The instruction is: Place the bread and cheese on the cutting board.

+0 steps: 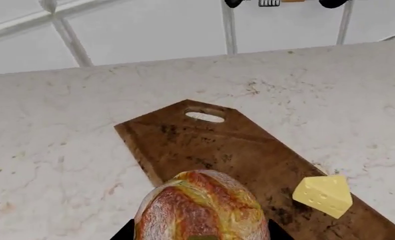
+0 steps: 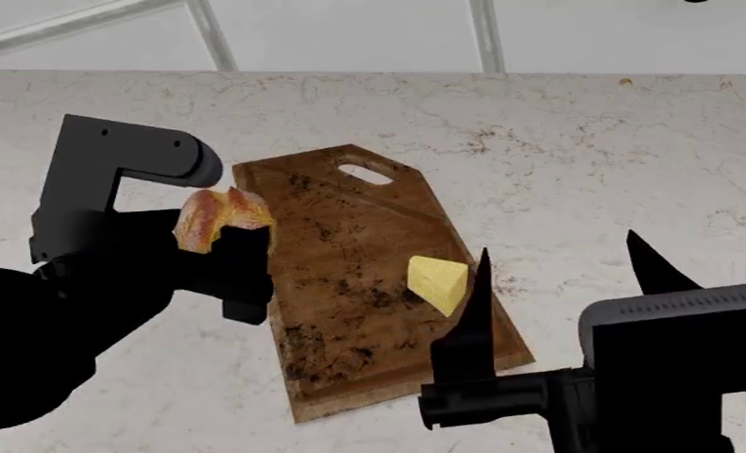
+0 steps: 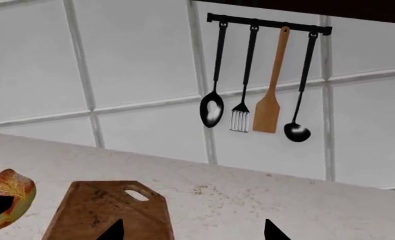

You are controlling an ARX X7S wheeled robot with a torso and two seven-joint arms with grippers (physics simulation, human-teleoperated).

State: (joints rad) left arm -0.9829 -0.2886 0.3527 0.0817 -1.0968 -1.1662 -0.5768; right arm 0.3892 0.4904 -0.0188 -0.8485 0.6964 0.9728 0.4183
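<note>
Though gripper-hidden (image 2: 228, 247), bread (image 2: 219, 219) half-visible

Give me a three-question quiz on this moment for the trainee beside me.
1. True or false: the cheese lies on the cutting board.
2. Which hand holds the bread: A) left hand, B) right hand, C) neither?
3. Fill in: the right hand is ____ (open or shut).

Key: 1 true. 2 A; the loaf sits in the left hand at the board's edge. 3 open; its fingers stand apart with nothing between them.
</note>
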